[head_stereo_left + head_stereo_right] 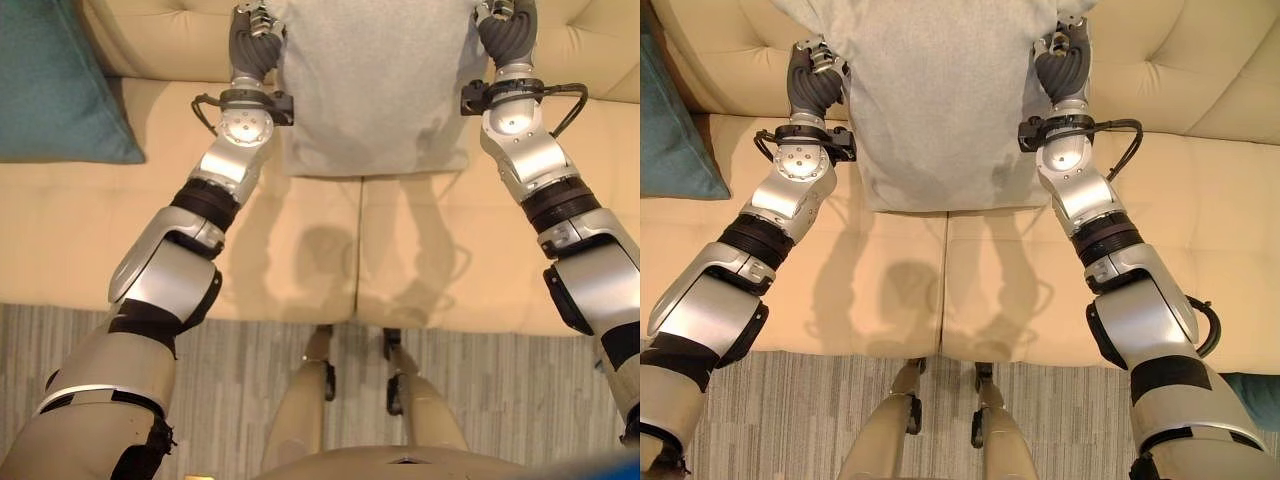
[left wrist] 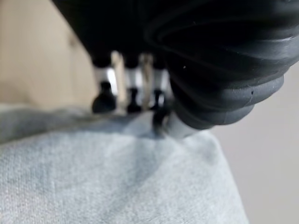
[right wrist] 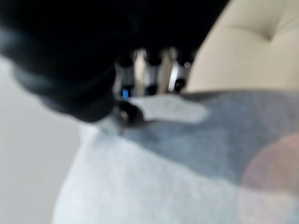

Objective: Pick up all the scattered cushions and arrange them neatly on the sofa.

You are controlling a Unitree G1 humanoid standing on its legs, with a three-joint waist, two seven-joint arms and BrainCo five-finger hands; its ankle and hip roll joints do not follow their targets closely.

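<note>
The cream sofa (image 1: 1200, 230) runs across the whole width in front of me, its tufted backrest along the far edge and the seam between two seat cushions down the middle. It is the only thing here that carries anything, and it carries two cushions.

The larger in view is the grey cushion (image 1: 940, 100), which I have between both arms. It stands against the backrest right over the middle seam, its lower edge resting on the seat. I judge this to be the placing step: the cushion is already where it belongs and I am settling it upright.

My left hand (image 1: 812, 75) is on the cushion's left edge and my right hand (image 1: 1060, 60) on its right edge, both near the upper corners. In the left wrist view my fingers (image 2: 105, 95) hang down behind the fabric with the thumb on the near face, so I read it as a pinch on the cushion's edge. The right wrist view shows much the same, fingers (image 3: 177, 79) behind and thumb in front, though it is soft enough that I am less sure.

The teal cushion (image 1: 55, 80) leans at the sofa's left end, well apart from the grey one.

Next, I think, both hands must loosen together and draw back without toppling the grey cushion.
</note>
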